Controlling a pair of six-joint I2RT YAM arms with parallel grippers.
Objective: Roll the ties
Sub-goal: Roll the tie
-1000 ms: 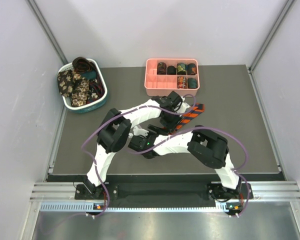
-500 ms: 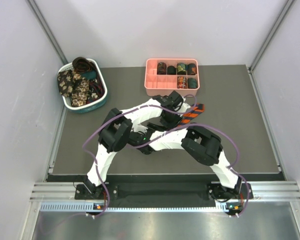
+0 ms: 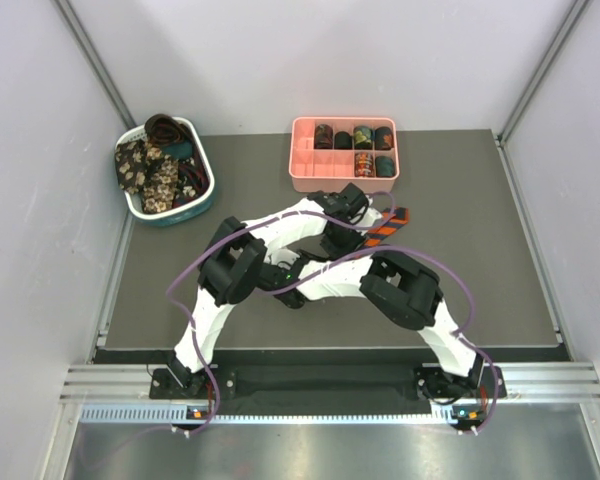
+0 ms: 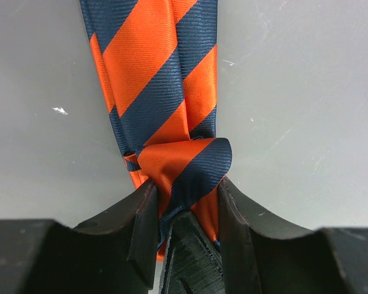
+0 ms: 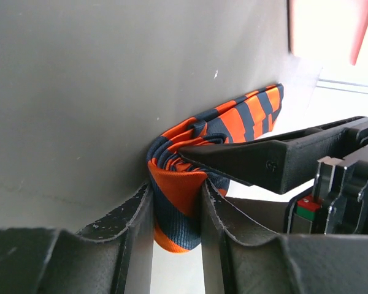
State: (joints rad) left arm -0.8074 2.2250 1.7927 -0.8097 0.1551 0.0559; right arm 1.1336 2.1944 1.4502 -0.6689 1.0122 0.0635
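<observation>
- Striped tie [image 4: 153, 73], orange and navy diagonals, lies flat on the grey counter [image 4: 306, 92]. In the left wrist view the strip runs from the top edge down the middle to a folded-over end at bottom centre.
- Left jaws pinch that folded end from both sides, and the fabric bulges just above the pads [image 4: 144, 226]. A dark part sits between them under the fold; cannot tell what it is.
- Right wrist view: right jaws press on the striped tie [image 5: 175, 214] at lower centre, one pad on each side of a small layered fold. Its orange edge hangs below them.
- One black finger [image 5: 264, 162] of the left jaws comes in from the right of that frame, its tip at the top of the fold. The rest of the strip trails toward the upper right.
- Top view: the tie's free end [image 3: 388, 226] shows just right of centre, below the pink tray [image 3: 330, 183] and apart from it.
- Left arm [image 3: 230, 272] arcs from lower left up to centre. Right arm [image 3: 405, 295] bends in from lower right, forearm running left. The wrists meet close together at centre.
</observation>
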